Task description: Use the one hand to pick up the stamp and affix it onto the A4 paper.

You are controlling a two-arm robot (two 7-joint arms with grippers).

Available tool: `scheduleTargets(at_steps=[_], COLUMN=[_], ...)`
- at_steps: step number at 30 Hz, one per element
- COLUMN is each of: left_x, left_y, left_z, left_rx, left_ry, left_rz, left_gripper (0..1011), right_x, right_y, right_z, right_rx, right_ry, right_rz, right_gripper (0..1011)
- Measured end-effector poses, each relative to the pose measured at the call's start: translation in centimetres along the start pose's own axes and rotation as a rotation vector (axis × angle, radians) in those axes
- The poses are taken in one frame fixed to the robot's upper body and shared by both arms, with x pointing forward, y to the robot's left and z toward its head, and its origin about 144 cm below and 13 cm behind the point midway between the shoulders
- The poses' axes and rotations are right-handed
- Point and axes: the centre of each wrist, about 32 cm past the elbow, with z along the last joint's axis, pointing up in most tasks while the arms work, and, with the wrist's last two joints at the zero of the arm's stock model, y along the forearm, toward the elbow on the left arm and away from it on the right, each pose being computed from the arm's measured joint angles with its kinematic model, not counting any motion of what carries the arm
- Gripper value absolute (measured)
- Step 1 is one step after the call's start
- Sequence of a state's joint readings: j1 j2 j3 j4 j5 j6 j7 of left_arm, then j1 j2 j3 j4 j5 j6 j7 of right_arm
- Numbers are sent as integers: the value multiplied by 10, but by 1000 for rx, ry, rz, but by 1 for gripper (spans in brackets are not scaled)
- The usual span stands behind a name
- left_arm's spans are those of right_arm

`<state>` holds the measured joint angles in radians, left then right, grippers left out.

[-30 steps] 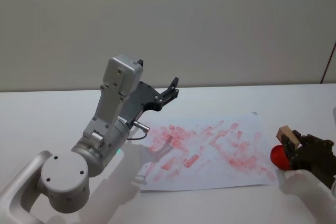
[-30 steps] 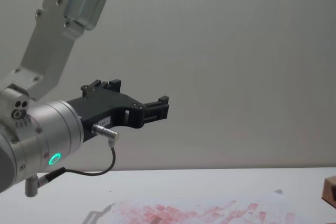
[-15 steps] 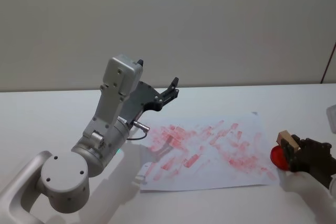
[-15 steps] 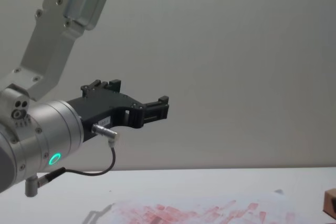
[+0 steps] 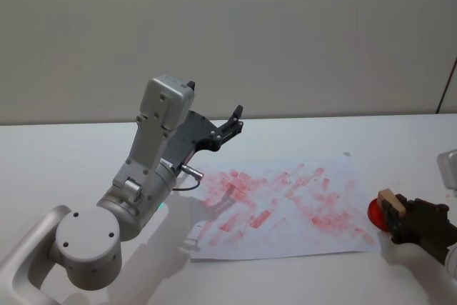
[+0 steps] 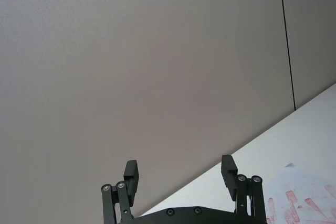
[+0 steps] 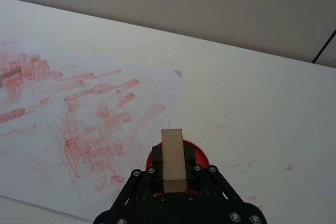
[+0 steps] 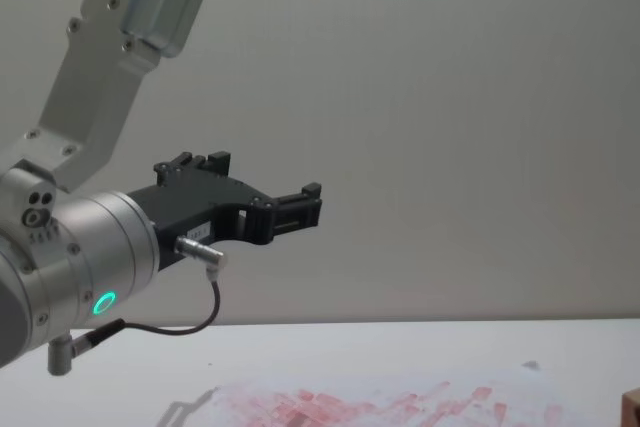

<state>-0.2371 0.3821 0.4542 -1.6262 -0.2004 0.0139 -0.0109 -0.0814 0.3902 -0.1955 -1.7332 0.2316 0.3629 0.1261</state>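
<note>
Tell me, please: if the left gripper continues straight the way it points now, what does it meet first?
Probably nothing near. The open left gripper is raised above the stamped white A4 paper, aimed at the plain grey wall; distance is unclear.

The right gripper (image 5: 397,213) grips the stamp (image 5: 390,200) over a red pad (image 5: 376,215) beside the A4 paper (image 5: 285,205).

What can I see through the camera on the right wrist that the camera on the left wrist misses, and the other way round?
The right wrist view alone shows the right hand shut on the small light-brown wooden stamp, directly above a round red ink pad, beside the paper's edge. The left wrist view alone shows the left hand, open and empty, raised toward the plain grey wall. Both show the white table and part of the white A4 paper with red stamp prints.
</note>
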Motion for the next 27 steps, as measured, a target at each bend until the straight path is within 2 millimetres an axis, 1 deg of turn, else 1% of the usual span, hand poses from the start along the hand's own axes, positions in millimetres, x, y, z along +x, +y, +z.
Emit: scheduleTargets(at_steps=[3, 4, 7, 8, 11, 13, 15, 16, 18, 19, 20, 22, 23, 24, 26, 27], left_x=[0, 0, 0, 0, 0, 0, 0, 0, 0, 0, 0, 0, 0, 0, 0, 0], left_y=[0, 0, 0, 0, 0, 0, 0, 0, 0, 0, 0, 0, 0, 0, 0, 0], left_z=[0, 0, 0, 0, 0, 0, 0, 0, 0, 0, 0, 0, 0, 0, 0, 0], left_rx=[0, 0, 0, 0, 0, 0, 0, 0, 0, 0, 0, 0, 0, 0, 0, 0], left_ry=[0, 0, 0, 0, 0, 0, 0, 0, 0, 0, 0, 0, 0, 0, 0, 0], left_rz=[0, 0, 0, 0, 0, 0, 0, 0, 0, 0, 0, 0, 0, 0, 0, 0], left_gripper=[1001, 1001, 1001, 1001, 1001, 1001, 1001, 1001, 1001, 1001, 1001, 1001, 1001, 1001, 1001, 1001], right_x=[0, -1, -1, -1, -1, -2, -2, -2, -2, -2, -2, -2, -2, -2, -2, -2], right_y=[0, 0, 0, 0, 0, -1, -1, -1, -1, -1, -1, -1, -1, -1, -1, -1], right_z=[-1, -1, -2, -2, -2, -3, -3, -3, -3, -3, -3, -3, -3, -3, -3, -3], right_rx=[-6, -7, -12, -14, -16, -18, -19, -20, -21, -21, -22, -23, -23, -23, -24, -24], right_ry=[0, 0, 0, 0, 0, 0, -1, -1, -1, 0, 0, 0, 0, -1, -1, -1], right_rz=[-2, -3, -5, -6, -6, -7, -7, -7, -8, -8, -8, -9, -9, -9, -9, -9], right_gripper=[226, 268, 326, 391, 449, 554, 594, 651, 697, 754, 764, 827, 827, 879, 912, 960])
